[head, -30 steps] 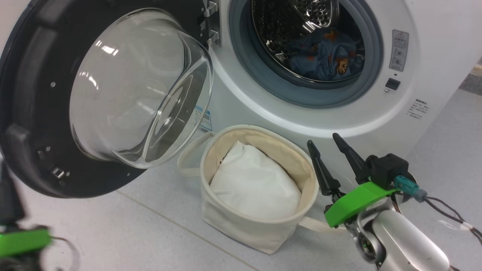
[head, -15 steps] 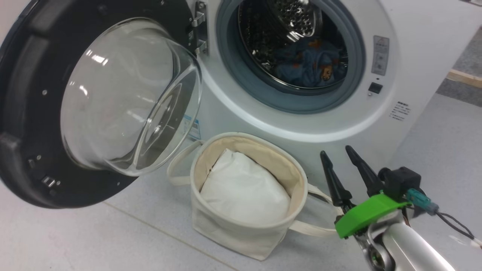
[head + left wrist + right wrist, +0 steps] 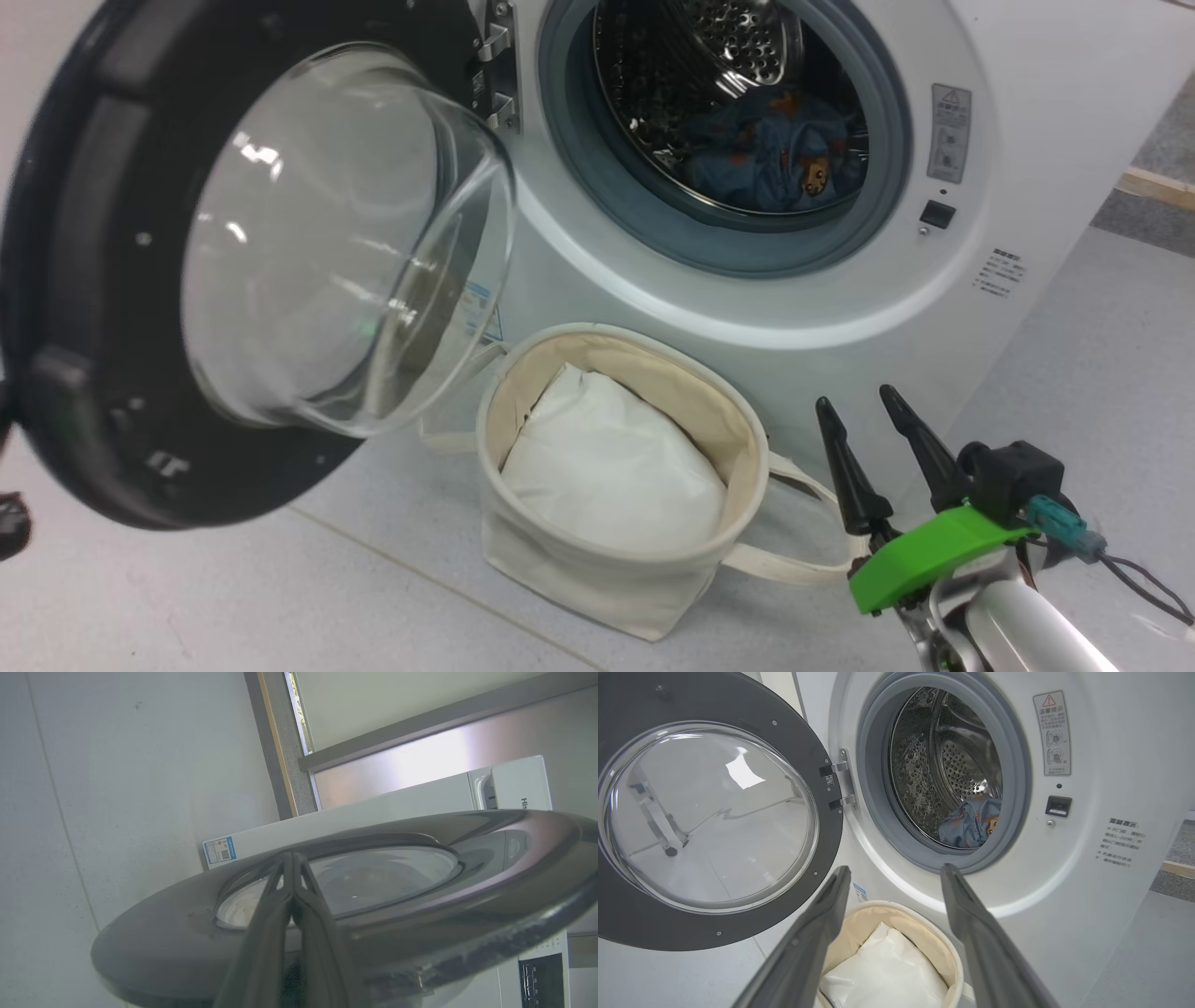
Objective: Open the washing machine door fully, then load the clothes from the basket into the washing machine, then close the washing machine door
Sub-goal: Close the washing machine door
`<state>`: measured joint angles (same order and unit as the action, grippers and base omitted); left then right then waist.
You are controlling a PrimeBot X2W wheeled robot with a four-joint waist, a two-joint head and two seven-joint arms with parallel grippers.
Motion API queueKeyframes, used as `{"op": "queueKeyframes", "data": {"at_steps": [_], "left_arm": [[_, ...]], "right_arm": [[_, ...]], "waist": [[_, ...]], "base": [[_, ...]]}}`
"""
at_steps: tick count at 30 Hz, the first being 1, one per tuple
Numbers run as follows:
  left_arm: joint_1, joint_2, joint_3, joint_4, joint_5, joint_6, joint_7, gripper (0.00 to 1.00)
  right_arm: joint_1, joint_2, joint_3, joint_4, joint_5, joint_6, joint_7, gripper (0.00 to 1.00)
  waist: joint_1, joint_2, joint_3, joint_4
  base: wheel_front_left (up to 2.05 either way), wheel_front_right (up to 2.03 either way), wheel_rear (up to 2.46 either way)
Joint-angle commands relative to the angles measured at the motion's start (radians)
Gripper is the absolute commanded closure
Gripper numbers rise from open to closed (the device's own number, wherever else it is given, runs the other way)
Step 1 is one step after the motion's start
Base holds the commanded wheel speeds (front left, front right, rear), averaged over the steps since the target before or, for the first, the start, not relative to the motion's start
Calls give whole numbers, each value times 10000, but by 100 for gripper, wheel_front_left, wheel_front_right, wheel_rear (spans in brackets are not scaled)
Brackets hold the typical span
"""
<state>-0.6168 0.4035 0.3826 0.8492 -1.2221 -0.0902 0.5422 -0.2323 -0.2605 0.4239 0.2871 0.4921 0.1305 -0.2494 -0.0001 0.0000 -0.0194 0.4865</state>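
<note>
left tool (image 3: 293,856) seemingly back behind door (image 3: 84,233)

One washing machine (image 3: 1027,140), one door (image 3: 84,233), one basket (image 3: 579,569), one garment (image 3: 766,154)

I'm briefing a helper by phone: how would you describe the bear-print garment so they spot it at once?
Find the white front-loading washing machine with its black-rimmed glass door open. Inside the perforated steel drum, low down, lies crumpled light blue fabric printed with orange-brown bears. Unlike the plain white bundle in the cream canvas basket, it is patterned.
</note>
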Motion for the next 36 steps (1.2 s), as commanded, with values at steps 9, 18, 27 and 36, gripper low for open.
{"op": "queueKeyframes", "data": {"at_steps": [9, 18, 27, 36], "left_arm": [[599, -676, -994, -2423, -582, -258, 2663, 100], [2718, -2092, -1937, -7167, -1306, 1454, 4705, 100], [3133, -2523, -2645, -8255, -766, 2104, 4686, 100], [2713, -2677, -2496, -7580, -530, 1792, 3951, 100]], "right_arm": [[-461, 85, 203, -247, -69, 2, -124, 0], [-119, 255, -157, -303, -87, 2, -124, 0], [353, 414, -633, -606, -357, 2, -124, 0], [325, 338, -824, -754, -531, 2, -124, 0]], "waist": [[1, 0, 37, 231], [1, 0, -207, 103], [1, 0, -373, -1064], [1, 0, -71, -3412]], "base": [[0, 0, 0], [0, 0, 0], [0, 0, 0], [0, 0, 0]]}}
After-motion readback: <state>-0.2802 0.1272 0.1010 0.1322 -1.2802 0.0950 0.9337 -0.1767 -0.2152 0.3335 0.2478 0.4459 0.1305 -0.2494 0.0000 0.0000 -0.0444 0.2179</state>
